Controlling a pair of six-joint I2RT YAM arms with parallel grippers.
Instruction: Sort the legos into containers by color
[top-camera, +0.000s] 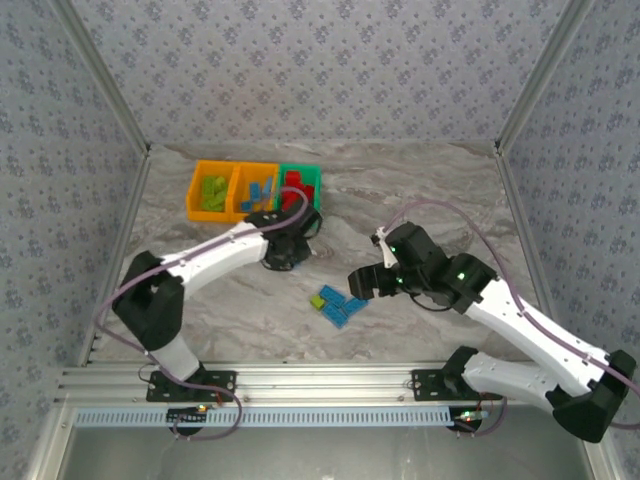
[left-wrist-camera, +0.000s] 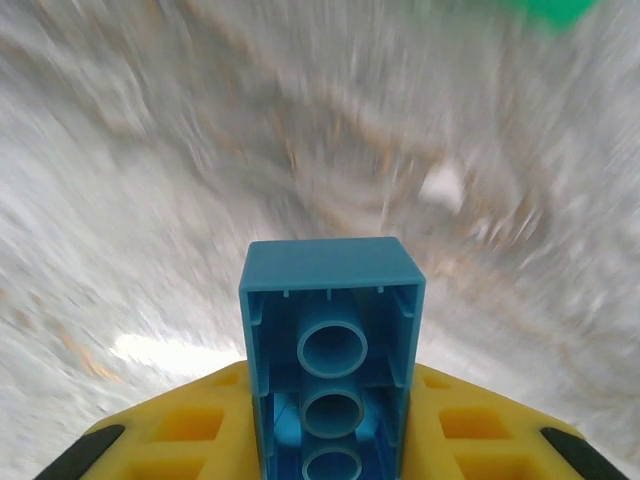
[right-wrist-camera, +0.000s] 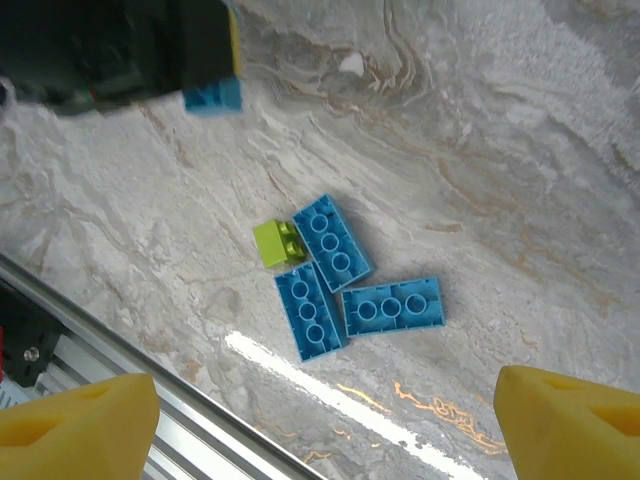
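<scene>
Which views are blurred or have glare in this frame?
Left wrist: the marble-patterned tabletop is motion-smeared, while the light blue plastic lego brick is sharp. Right wrist: sharp, with a white glare streak on the tabletop. Top external: sharp, evenly lit.

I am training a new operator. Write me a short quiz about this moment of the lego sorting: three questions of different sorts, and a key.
1. What do the left jaws hold?
A) a red brick
B) a blue brick
C) nothing
2. True or false: the right jaws are shut on a red brick.
3. How many loose bricks lie on the table below the right jaws?

Key
1. B.
2. False: they stand open and empty.
3. Four: three blue and one green brick.
</scene>
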